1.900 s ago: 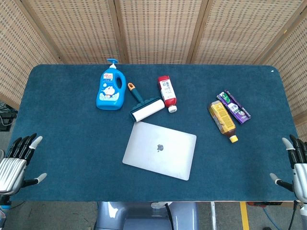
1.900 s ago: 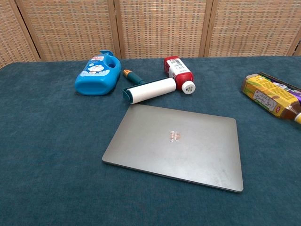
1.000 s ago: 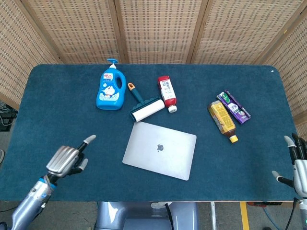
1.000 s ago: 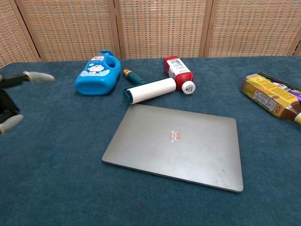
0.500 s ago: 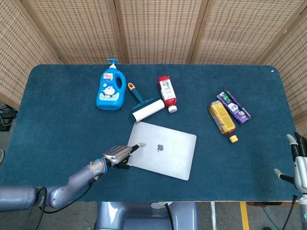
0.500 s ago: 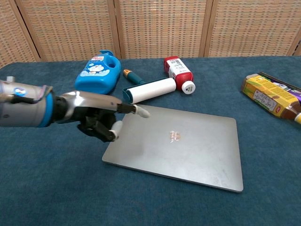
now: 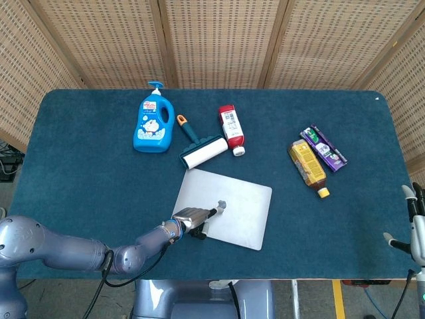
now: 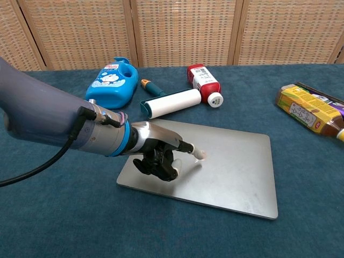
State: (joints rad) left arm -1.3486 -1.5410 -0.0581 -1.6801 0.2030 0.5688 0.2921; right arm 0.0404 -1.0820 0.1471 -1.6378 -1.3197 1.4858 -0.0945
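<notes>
Laptop (image 7: pixel 229 206): lay closed near the table's (image 7: pixel 80 153) front edge, directly under the left hand (image 8: pixel 158 153).
Left hand: one finger stretched onto the lid's centre, the rest curled, holding nothing.
Right hand (image 7: pixel 415 222): well apart at the table's far right, fingers spread, partly cut off.
Hidden: exact fingertip contact unclear.

Bright, even overhead light, soft shadows, both views sharp, no glare.

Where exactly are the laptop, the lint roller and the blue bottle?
laptop (image 7: pixel 249 209), head view, on the bare silver lid right of the hand.
lint roller (image 7: pixel 205 152), head view, on the white roll.
blue bottle (image 8: pixel 110 86), chest view, on the blue body lying on its side.
</notes>
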